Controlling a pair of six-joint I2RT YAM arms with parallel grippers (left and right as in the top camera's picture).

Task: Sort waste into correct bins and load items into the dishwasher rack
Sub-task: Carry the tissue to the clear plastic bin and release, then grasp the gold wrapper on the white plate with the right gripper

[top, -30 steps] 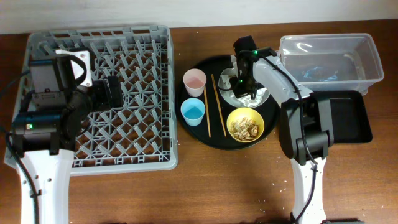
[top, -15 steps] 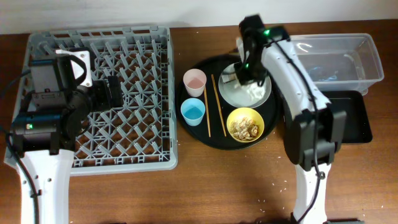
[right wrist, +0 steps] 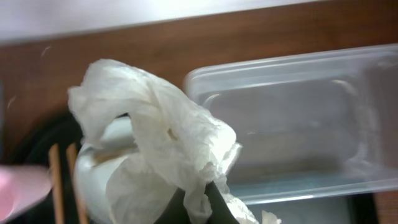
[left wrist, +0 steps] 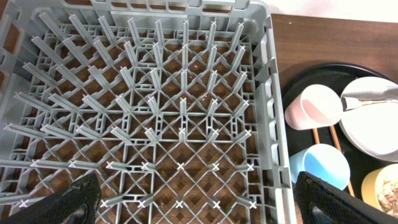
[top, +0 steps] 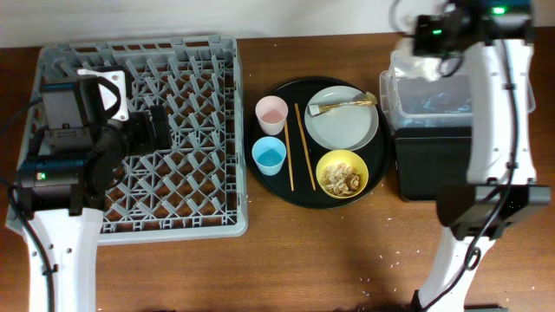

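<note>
Right hand [right wrist: 198, 208] gone from plate [top: 347, 130] to over clear tub [right wrist: 280, 62], clamped on napkin [right wrist: 155, 137] bunched at fingertips

Rack [top: 199, 104] left, round tray [top: 295, 192] centre, tub [top: 425, 100] right

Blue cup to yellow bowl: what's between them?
Both wooden chopsticks lie between the blue cup and yellow bowl, on the round black tray. Overhead view shows it.

rack [top: 173, 227] — grey grid | pink cup [top: 271, 113] | light blue cup [top: 269, 155] | yellow bowl [top: 362, 166] | white napkin [right wrist: 161, 143]
</note>
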